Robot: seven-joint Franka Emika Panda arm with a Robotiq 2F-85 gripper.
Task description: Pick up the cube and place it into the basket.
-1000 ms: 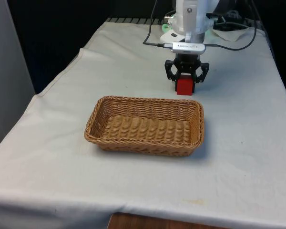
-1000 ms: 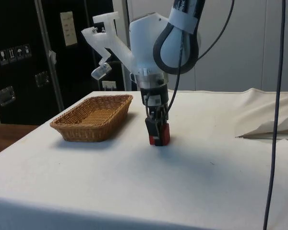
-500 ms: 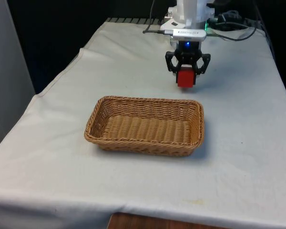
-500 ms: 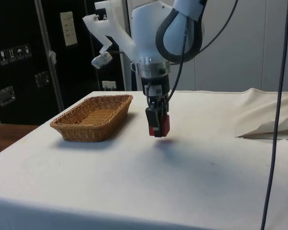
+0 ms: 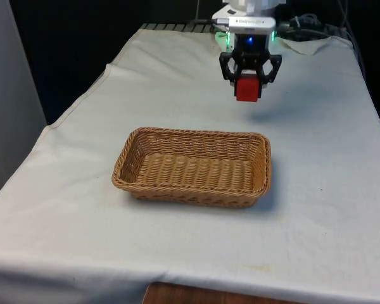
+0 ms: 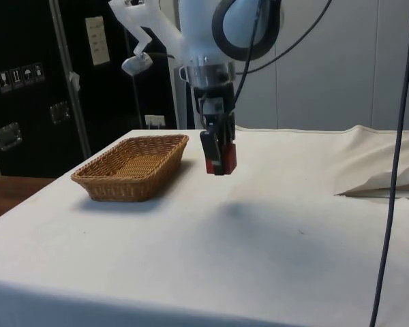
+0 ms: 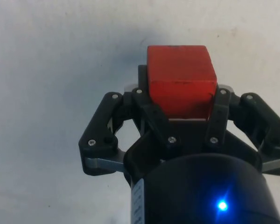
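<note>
Wicker basket (image 5: 191, 168) sits nearest on the white-clothed tabletop (image 5: 316, 209), open side up, nothing visible inside. Beyond it, well apart, the gripper (image 5: 249, 88) hangs in the air, fingers (image 7: 151, 109) clamped on the red cube (image 5: 247, 88). Cube is clear of the cloth, probably a little higher than the basket's rim in the side view.

A white cloth (image 5: 316, 209) covers the table (image 5: 196, 296), and a separate wooden surface shows beside its near edge. Black curtains (image 5: 69, 38) hang behind it in the front view. In the side view, dark cabinets (image 6: 27, 88) with small labels stand beside a pale wall (image 6: 327, 75). Soft, even light falls on the cloth.
</note>
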